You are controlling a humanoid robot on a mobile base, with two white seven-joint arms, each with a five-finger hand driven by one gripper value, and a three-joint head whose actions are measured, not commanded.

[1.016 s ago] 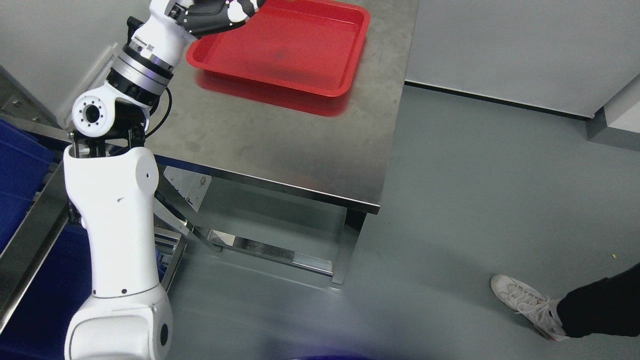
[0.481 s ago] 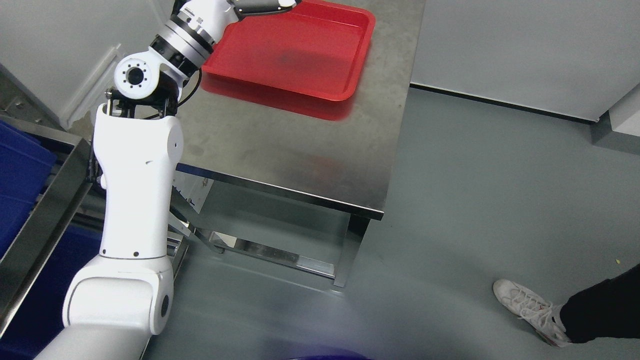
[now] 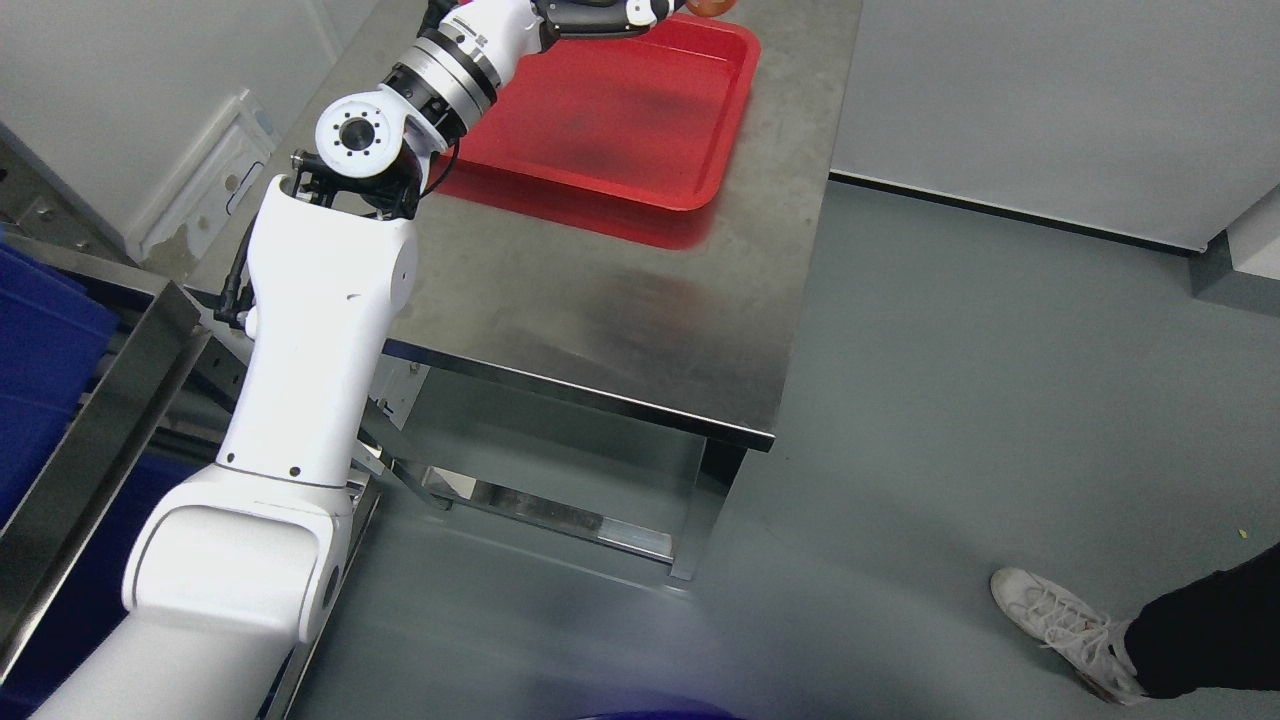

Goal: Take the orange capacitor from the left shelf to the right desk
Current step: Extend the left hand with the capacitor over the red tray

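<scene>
My left arm [image 3: 320,330] reaches up from the lower left to the top edge. Its hand [image 3: 650,8] is mostly cut off by the frame, above the far end of the red tray [image 3: 640,120]. A small orange piece, the orange capacitor [image 3: 710,6], shows at the fingertips at the top edge, held above the tray's far right corner. The tray's floor is bare where it shows. The tray lies on the steel desk [image 3: 600,300]. The right arm is out of view.
Blue bins [image 3: 40,340] sit in a steel shelf frame [image 3: 90,460] at the left edge. A person's white shoe [image 3: 1060,620] and dark trouser leg [image 3: 1210,620] stand on the grey floor at the lower right. A grey wall runs behind.
My left arm has stretched further right and away over the tray, carrying the hand toward the tray's far right corner. The whole picture has shifted a little, so the camera moved too.
</scene>
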